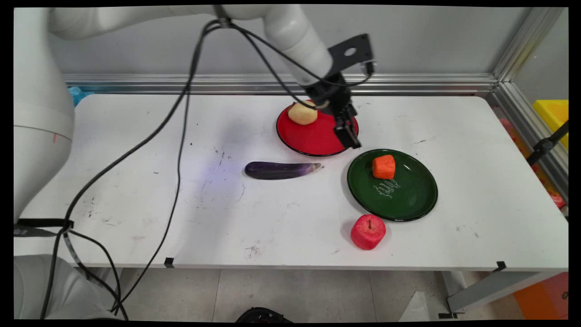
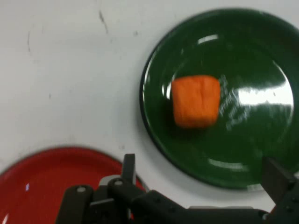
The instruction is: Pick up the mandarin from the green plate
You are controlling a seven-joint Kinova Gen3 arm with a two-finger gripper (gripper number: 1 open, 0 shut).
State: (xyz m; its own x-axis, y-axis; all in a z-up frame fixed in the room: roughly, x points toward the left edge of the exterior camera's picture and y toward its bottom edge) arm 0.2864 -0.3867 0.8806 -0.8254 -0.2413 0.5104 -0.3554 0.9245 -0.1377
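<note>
My gripper hangs over the right rim of a red plate, tilted toward a green plate. In the hand view the gripper is open, with nothing between its fingers. An orange block lies on the green plate's upper left part, just right of and below the gripper. The hand view shows the orange block on the green plate, and the red plate at lower left. A pale yellow lump rests at the red plate's back left, partly behind the arm.
A purple eggplant lies on the table left of the green plate. A red apple stands near the front edge, below the green plate. Black cables hang across the table's left half. A yellow bin sits beyond the right edge.
</note>
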